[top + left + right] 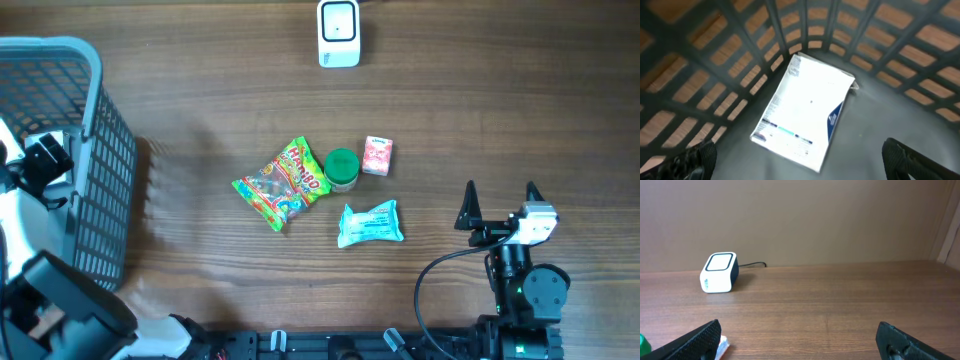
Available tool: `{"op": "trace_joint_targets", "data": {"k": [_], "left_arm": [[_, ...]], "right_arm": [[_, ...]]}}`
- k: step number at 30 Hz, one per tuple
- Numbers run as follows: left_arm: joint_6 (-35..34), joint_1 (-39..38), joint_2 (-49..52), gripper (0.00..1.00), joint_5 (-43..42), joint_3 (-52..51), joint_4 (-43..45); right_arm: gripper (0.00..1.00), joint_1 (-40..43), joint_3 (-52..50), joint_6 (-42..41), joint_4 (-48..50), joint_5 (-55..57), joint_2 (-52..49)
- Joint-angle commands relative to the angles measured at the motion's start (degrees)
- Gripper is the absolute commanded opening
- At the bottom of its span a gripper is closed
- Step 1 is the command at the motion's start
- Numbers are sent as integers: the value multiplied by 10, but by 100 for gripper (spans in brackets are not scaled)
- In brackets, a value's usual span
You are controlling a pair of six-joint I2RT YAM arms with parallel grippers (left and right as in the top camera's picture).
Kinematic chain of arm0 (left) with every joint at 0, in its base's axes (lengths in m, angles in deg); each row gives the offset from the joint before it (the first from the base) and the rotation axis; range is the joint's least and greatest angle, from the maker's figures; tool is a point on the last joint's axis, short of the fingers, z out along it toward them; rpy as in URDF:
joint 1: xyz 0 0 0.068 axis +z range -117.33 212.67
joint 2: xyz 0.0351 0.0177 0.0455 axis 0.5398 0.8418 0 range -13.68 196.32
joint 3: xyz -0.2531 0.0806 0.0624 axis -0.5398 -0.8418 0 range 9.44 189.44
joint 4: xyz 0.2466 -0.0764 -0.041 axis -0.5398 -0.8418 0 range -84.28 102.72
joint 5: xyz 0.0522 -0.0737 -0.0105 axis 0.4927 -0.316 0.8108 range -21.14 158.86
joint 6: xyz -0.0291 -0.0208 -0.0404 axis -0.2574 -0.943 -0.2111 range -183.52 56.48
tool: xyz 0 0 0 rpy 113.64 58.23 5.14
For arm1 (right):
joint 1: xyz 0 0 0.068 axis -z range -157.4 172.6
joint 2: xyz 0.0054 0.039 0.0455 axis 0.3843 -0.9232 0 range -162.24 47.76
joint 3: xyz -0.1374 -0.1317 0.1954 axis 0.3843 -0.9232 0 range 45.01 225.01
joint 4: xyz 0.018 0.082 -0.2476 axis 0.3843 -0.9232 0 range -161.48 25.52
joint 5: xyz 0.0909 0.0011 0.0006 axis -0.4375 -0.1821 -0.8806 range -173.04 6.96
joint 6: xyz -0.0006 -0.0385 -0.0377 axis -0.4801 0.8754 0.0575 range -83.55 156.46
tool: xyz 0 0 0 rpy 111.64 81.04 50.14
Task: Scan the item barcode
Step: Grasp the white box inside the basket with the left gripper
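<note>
Looks like the pick-up stage, with nothing being presented to the scanner [339, 33]. Right gripper [500, 200]: spread as wide as it goes, empty, parked low over bare table [560, 110], fingers aimed at the far edge. Four candidate items, all off to its left: blue-and-white packet [370, 223] nearest, level with the fingertips; pink box [377, 155] and green-lidded jar [342, 168] further left and slightly ahead, just beside each other; Haribo bag [283, 182] beyond the jar, touching it or nearly so. Scanner well ahead and to the left, past all of them, window facing up. Next move, if the white packet in the basket is still to be scanned: lower the left gripper over it, close on its edges, then carry it forward and turn the barcode towards that window; barcode side not readable from here. Left gripper [797, 155]: equally wide open, holding nothing, down inside the basket [100, 130], with a white packet [805, 112] lying flat on the basket floor directly beneath and between the fingers, apparently untouched. Cannot tell whether that packet counts as done or awaits a scan.
</note>
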Motion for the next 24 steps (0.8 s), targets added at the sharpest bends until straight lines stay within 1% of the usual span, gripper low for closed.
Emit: {"op": "trace_joint_targets", "data": {"k": [1,5,12,17,22,24], "left_arm": [[25,4,47,100,-1,-5,40],[25,4,95,100,-4,-5,87],[27,4,143,100,-21,-5,143],[27,4,178,100,-36,-5,149],[26,4,199,100,-36,-5,118],[2,4,199,90,-36,-5,106]], "right_arm": [[100,-2,-1,-7,1,5,3],[99,-2,-1,-7,1,5,3],[99,-2,-1,-7,1,5,3],[100,-2,-1,-7,1,5,3],[100,-2,-1,-7,1,5,3],[100,-2,-1,-7,1,5,3]]}}
